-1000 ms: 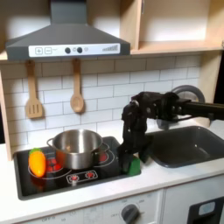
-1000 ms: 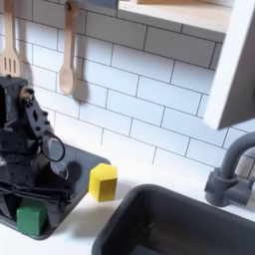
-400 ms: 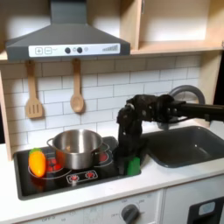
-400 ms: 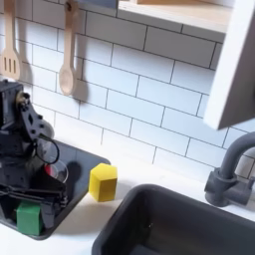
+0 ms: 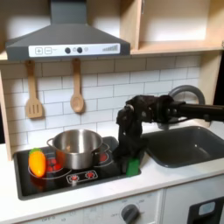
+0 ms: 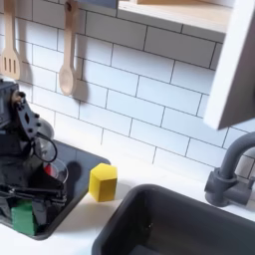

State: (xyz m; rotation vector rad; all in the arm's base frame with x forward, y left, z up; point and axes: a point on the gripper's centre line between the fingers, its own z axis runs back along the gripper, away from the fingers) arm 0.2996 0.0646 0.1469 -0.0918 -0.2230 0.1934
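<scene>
Toy kitchen counter, one arm at work. Gripper (image 5: 130,156): pointing down over the front right corner of the black stovetop (image 5: 35,182) in the first exterior view; in the second exterior view the gripper (image 6: 24,207) sits low at the second exterior view's left edge, its fingers either side of the green block (image 6: 24,216); whether the fingers press on the block or merely flank it cannot be told. Green block (image 5: 132,165): resting on the stovetop's corner, directly under the gripper, close to the sink. Yellow block (image 6: 103,181): on the white counter just beside the stovetop's edge, apart from the gripper. Steel pot (image 5: 75,146): on the stovetop, near the gripper on the first exterior view's left. Orange and yellow toy food (image 5: 37,162): at the stovetop's far left end, well apart from the gripper. Dark sink basin (image 5: 185,143): right of the stovetop; grey faucet (image 6: 230,171) behind it. Wooden spatula (image 5: 33,92) and wooden spoon (image 5: 77,88): hanging on the white tile wall below the range hood (image 5: 66,38).
</scene>
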